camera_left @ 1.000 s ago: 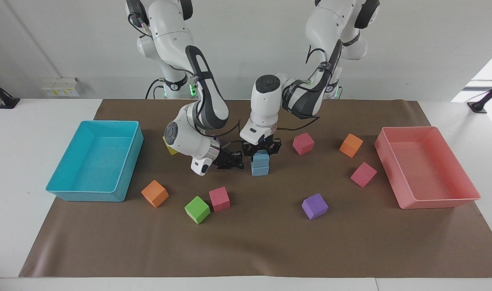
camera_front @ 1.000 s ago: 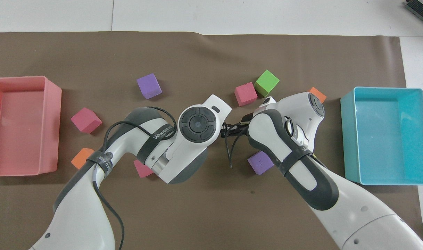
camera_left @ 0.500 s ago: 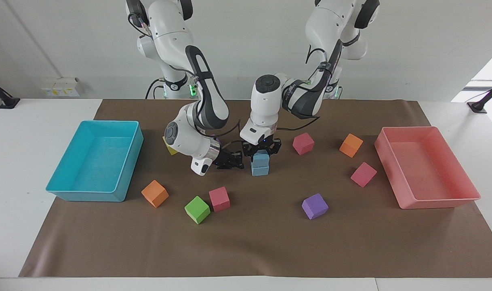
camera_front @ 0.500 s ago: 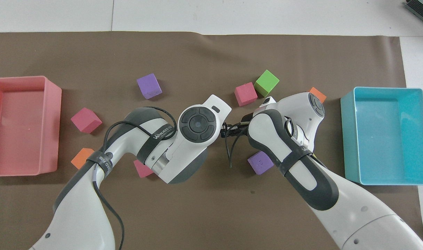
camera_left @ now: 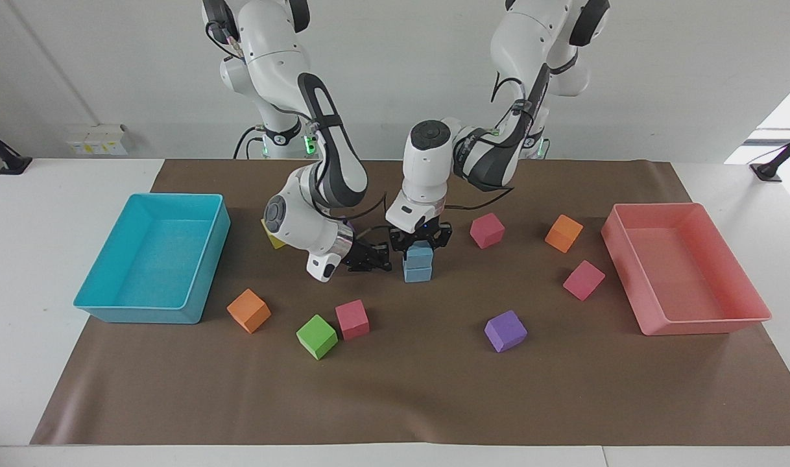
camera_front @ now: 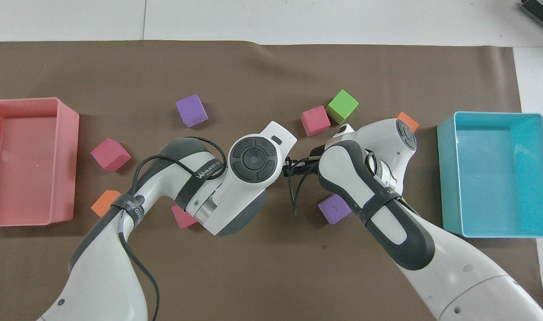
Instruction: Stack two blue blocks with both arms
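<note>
Two blue blocks stand stacked mid-mat in the facing view, the upper block point(camera_left: 421, 253) squarely on the lower block point(camera_left: 418, 273). My left gripper point(camera_left: 421, 245) comes straight down on the stack and is shut on the upper block, a finger on either side. My right gripper point(camera_left: 379, 258) lies low over the mat, close beside the stack on the side toward the right arm's end. It is shut with nothing in it. In the overhead view the left arm's wrist point(camera_front: 253, 158) hides both blue blocks.
A turquoise tray point(camera_left: 142, 313) stands at the right arm's end and a pink tray point(camera_left: 693, 321) at the left arm's end. Loose cubes lie around the stack: orange point(camera_left: 248, 311), green point(camera_left: 316, 336), pink point(camera_left: 352, 319), purple point(camera_left: 505, 331), pink point(camera_left: 584, 279), orange point(camera_left: 563, 233), pink point(camera_left: 486, 230).
</note>
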Tool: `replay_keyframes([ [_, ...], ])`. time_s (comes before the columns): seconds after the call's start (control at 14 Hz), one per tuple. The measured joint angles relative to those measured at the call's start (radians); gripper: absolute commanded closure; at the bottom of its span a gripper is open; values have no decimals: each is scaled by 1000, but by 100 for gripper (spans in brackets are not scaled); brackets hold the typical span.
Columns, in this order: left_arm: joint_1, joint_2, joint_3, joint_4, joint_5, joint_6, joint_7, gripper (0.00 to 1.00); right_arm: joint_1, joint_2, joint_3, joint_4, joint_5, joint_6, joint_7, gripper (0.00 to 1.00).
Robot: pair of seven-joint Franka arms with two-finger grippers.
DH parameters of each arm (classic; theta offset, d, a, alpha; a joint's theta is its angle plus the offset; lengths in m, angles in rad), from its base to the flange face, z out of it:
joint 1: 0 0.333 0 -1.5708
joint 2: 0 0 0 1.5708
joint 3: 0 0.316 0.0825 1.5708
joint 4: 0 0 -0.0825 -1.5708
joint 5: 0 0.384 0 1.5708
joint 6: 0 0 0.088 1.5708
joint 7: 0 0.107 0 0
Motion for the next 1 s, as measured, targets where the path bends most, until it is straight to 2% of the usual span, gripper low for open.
replay_keyframes([
  [0.21, 0, 0, 1, 0, 0, -1, 0, 41, 0, 0, 0, 0, 0, 0, 0, 100],
  [0.64, 0, 1, 1, 0, 0, -1, 0, 23, 0, 0, 0, 0, 0, 0, 0, 100],
  [1.0, 0, 1, 2, 0, 0, -1, 0, 20, 0, 0, 0, 0, 0, 0, 0, 100],
])
